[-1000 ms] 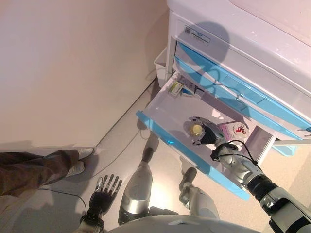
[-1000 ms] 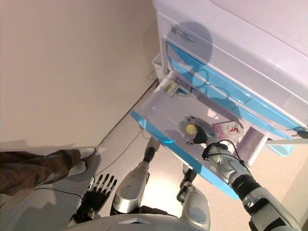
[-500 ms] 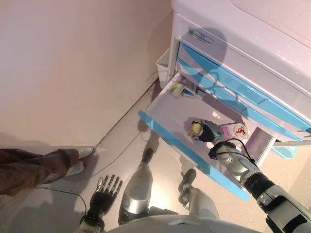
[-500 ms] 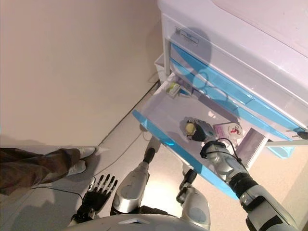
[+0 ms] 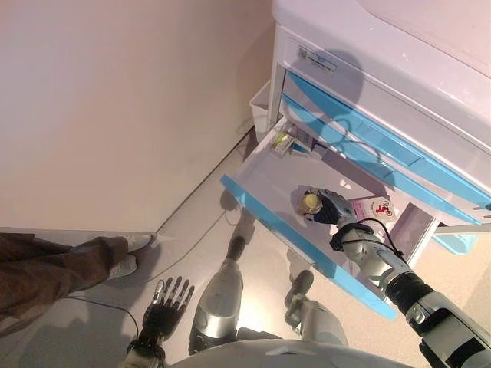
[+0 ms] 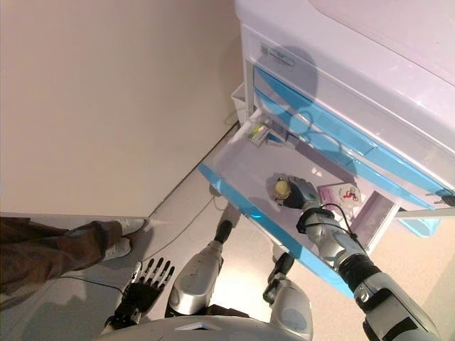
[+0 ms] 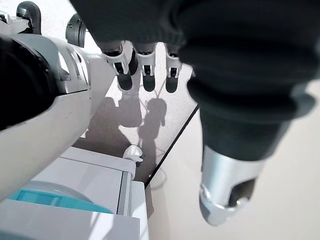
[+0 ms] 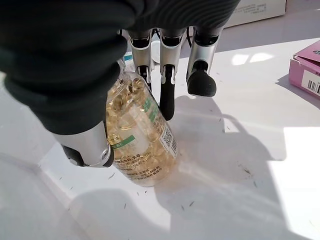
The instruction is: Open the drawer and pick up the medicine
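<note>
The low drawer [image 5: 272, 217] with a blue front stands pulled open. In it is the medicine bottle [image 5: 310, 202], clear with yellow capsules and a pale cap. My right hand [image 5: 330, 208] is in the drawer, with its thumb and fingers round the bottle [image 8: 138, 134]. The bottle stands upright at the drawer floor [image 8: 235, 150]; I cannot tell if it is lifted off. My left hand [image 5: 166, 302] hangs open and empty at the lower left, over the floor; its fingers [image 7: 144, 69] are straight.
A pink box [image 5: 374, 208] lies in the drawer just right of my right hand. Small boxes [image 5: 288, 142] lie at the drawer's back. The white cabinet [image 5: 383, 84] has shut blue drawers above. A white bin [image 5: 261, 102] stands beside it. A person's legs [image 5: 61, 264] are at the left.
The camera has shifted a little. My right hand has stayed on the bottle and closed more tightly round it. The left hand has not moved.
</note>
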`<state>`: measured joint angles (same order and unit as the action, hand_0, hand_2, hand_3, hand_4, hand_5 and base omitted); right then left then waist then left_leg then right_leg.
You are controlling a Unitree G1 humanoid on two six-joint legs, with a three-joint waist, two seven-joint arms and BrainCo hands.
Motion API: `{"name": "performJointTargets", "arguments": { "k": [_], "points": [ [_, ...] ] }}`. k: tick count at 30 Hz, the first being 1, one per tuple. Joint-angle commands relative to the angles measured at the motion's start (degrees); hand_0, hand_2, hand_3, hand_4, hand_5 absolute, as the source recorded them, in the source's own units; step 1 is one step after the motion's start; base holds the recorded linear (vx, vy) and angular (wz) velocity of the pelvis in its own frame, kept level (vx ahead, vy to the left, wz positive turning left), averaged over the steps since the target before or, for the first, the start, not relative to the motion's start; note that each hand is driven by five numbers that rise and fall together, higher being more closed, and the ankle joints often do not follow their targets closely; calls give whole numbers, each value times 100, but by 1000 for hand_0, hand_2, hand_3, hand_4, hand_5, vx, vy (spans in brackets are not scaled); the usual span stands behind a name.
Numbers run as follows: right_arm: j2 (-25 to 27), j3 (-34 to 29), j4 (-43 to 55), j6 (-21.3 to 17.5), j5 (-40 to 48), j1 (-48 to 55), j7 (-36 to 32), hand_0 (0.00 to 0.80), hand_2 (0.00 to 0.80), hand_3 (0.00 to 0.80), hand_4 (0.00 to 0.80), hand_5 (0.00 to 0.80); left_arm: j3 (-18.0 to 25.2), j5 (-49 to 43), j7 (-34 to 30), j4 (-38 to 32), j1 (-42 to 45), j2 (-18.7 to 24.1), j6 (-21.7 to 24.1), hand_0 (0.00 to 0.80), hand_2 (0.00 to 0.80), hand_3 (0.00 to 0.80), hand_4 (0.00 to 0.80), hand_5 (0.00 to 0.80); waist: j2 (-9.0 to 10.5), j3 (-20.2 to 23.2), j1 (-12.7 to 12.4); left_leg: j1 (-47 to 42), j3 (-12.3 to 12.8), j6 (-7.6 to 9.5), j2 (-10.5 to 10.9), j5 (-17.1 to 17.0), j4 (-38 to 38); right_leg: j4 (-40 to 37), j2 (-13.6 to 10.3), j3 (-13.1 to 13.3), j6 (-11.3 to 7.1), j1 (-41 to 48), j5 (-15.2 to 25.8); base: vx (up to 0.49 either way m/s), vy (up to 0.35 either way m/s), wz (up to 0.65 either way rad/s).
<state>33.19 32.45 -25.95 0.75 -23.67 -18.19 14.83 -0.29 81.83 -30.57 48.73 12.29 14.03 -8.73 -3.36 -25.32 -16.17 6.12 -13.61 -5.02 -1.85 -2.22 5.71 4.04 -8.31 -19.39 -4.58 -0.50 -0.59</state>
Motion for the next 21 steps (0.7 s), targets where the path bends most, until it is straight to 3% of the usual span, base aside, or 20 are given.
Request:
{"name": "performJointTargets", "arguments": {
  "k": [1, 4, 11, 21],
  "points": [
    [29, 362, 281, -249, -23, -20, 145, 800, 800, 800, 800, 800, -206, -152, -52, -103, 293, 148, 20, 0, 0, 0, 0, 0, 260, 168, -122, 260, 86, 254, 225, 60, 100, 344, -52, 123, -134, 10, -37, 0, 0, 0],
    [150, 335, 629, -360, -68, 9, 101, 800, 800, 800, 800, 800, -167, -194, -37, -150, 327, 145, 11, 0, 0, 0, 0, 0, 286, 207, -104, 218, 92, 246, 211, 62, 61, 320, -46, 145, -154, 37, -33, 0, 0, 0],
    [681, -25, 2549, -381, 109, 106, -546, 800, 800, 800, 800, 800, -67, -209, 61, -177, 434, 91, 52, 0, 0, 0, 0, 0, 407, 410, 36, 27, 182, 236, 127, 61, -95, 239, -19, 283, -236, 124, -2, 24, 0, -5],
    [1335, -911, 4707, -899, 1041, 149, -2206, 800, 800, 800, 800, 800, 108, -207, 233, -143, 592, -88, 104, 0, 0, 0, 0, 0, 601, 870, 277, -297, 458, 225, 2, 82, -326, 93, 16, 537, -314, 267, 7, 44, 19, -15]
  ]
}}
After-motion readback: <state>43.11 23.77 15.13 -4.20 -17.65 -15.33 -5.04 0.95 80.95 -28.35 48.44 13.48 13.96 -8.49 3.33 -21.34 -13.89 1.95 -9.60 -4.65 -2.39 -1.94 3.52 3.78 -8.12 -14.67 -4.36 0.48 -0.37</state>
